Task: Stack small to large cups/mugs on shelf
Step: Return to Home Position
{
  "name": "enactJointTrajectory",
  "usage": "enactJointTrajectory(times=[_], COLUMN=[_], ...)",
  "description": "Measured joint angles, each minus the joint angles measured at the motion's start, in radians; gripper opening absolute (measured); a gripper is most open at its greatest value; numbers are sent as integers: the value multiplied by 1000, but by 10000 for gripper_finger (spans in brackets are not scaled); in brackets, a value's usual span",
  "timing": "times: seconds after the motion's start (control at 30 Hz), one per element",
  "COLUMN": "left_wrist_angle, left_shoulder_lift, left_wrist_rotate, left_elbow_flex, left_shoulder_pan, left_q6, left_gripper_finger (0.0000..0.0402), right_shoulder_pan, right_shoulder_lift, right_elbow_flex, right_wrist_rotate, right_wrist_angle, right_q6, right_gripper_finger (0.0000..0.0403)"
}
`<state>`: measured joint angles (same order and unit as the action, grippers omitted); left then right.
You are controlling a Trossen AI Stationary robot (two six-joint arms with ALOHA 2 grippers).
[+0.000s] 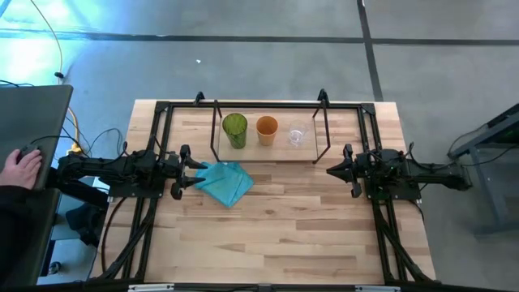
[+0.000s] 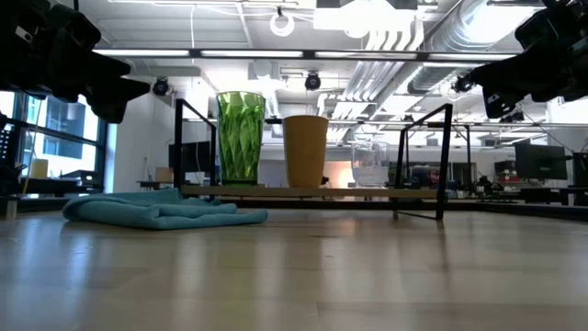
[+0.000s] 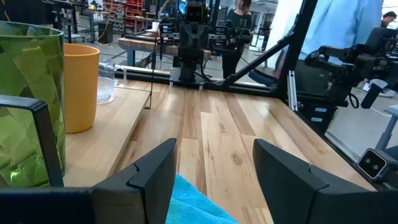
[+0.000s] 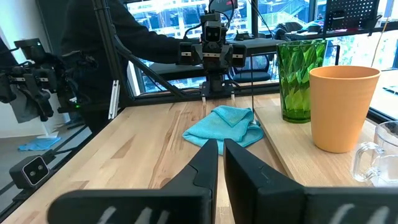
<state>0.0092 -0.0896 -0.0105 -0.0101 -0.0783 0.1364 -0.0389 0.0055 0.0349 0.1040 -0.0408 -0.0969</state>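
Sitting in a row on the low light-wood shelf (image 1: pixel 251 152) with black legs: tall translucent green cup (image 1: pixel 234 130), orange cup (image 1: pixel 267 128), small clear mug (image 1: pixel 297 135). Left gripper (image 1: pixel 197 166) is hovering spread open by the teal cloth (image 1: pixel 225 182); right gripper (image 1: pixel 331 170) is hanging pinched together, empty, near the shelf's mug end.

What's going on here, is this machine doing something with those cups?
Nothing is being handled right now. Three cups stand in a row by size on the shelf: the green cup, the orange cup and the clear mug. Both arms sit at the table's sides, clear of the shelf. The left gripper is open and empty at the edge of the teal cloth; the right gripper is shut and empty.
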Motion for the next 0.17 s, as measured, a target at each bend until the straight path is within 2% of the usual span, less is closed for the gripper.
enactJointTrajectory(times=[0.17], left_wrist_angle=[0], left_shoulder_lift=[0], left_wrist_rotate=[0], left_elbow_flex=[0], left_shoulder_pan=[0], left_q6=[0], left_gripper_finger=[200], right_shoulder_pan=[0], right_shoulder_lift=[0], right_elbow_flex=[0], right_wrist_rotate=[0], right_wrist_angle=[0], right_q6=[0], right_gripper_finger=[19])
